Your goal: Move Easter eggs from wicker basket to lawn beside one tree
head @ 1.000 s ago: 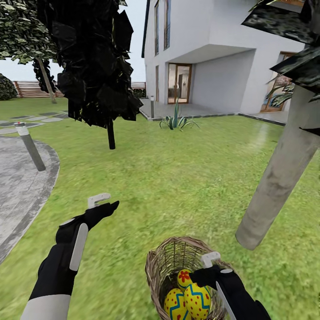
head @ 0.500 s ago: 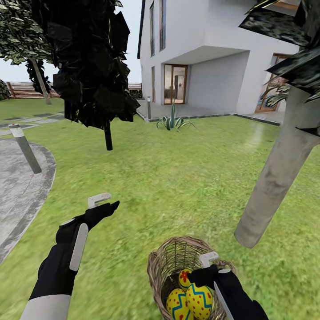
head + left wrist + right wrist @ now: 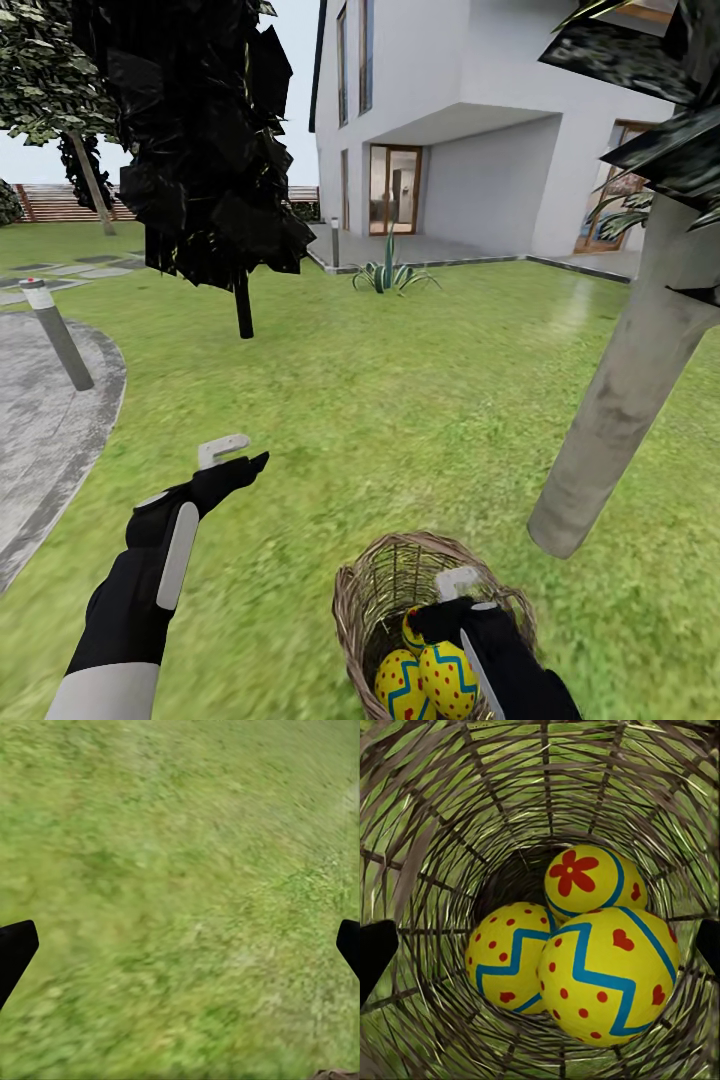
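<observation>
The right pincer [image 3: 452,590] is reaching into the wicker basket [image 3: 370,590] on the near lawn [image 3: 400,400], spread wide and gripping nothing, above the three Easter eggs [image 3: 577,960] lying inside. The left pincer [image 3: 232,455] is hovering wide open and empty over grass. The tree [image 3: 620,400] is standing just right of the basket.

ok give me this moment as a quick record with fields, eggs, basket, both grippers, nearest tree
eggs: three Easter eggs, all inside the basket
basket: wicker basket upright on the lawn
right gripper: right gripper open, lowered into the basket mouth above the eggs, nothing held
left gripper: left gripper open over bare grass, nothing held
nearest tree: pale grey trunk on the basket's right
eggs placed by tree: none
</observation>
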Tool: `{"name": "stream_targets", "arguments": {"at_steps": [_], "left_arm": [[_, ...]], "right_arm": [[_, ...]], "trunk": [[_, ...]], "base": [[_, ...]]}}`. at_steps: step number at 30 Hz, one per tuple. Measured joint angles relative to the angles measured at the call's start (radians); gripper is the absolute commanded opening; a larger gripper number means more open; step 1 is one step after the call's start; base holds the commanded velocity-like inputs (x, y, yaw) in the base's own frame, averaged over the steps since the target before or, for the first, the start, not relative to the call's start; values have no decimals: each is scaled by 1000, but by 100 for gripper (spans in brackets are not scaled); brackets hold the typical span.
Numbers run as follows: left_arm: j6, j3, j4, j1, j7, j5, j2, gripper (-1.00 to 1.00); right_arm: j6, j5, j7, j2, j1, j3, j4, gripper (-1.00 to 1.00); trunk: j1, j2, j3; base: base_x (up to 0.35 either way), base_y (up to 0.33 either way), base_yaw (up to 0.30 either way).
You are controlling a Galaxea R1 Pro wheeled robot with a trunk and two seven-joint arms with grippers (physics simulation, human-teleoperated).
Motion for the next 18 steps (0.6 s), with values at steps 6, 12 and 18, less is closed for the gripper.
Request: {"name": "stream_targets", "arguments": {"at_steps": [6,12,18], "left_arm": [[1,0,0,0,1,0,0,100],[1,0,0,0,0,0,0,100],[2,0,0,0,0,0,-1,100]], "right_arm": [[-1,-4,-72,19,-87,-1,136,100],[-1,-5,-81,22,-113,-3,174,100],[-2,-5,-86,21,-166,-8,279,100]], "trunk": [[0,0,0],[0,0,0],[0,0,0]], "base": [[0,0,0],[0,0,0],[0,0,0]]}}
